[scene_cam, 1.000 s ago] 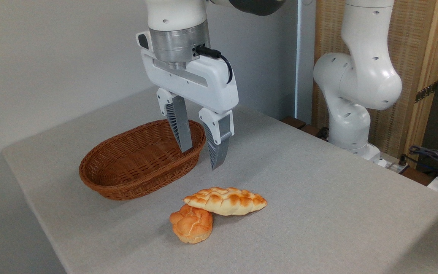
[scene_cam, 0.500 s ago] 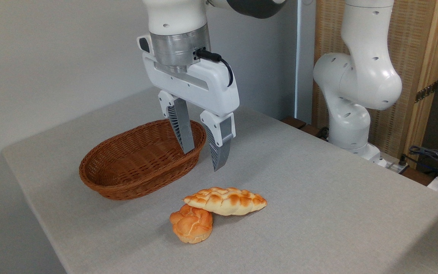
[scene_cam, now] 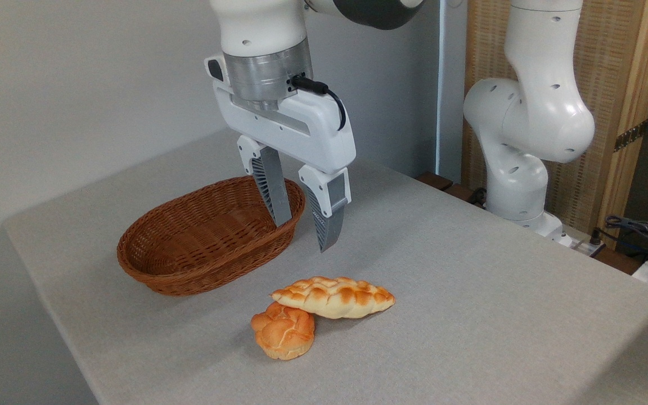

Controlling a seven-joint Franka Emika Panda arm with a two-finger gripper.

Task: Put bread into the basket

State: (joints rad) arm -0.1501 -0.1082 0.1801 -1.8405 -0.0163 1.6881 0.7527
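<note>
The bread [scene_cam: 333, 297], a long braided loaf with pointed ends, lies on the grey table near the front, its left end resting on a round bun. The reddish-brown wicker basket [scene_cam: 149, 264] sits to the left and behind it, with nothing inside. My gripper [scene_cam: 305, 237] hangs open in the air above the table, fingers pointing down, at the basket's right end and well above and behind the bread. Nothing is between its fingers [scene_cam: 328, 225].
A small round orange-brown knotted bun [scene_cam: 283, 332] lies under the loaf's left tip. The arm's white base [scene_cam: 518, 169] stands at the table's back right. Cables [scene_cam: 639, 230] lie at the far right. The table edge runs along the left and back.
The gripper has drifted slightly to the right and a little lower, staying open. Bread, bun and basket have not moved.
</note>
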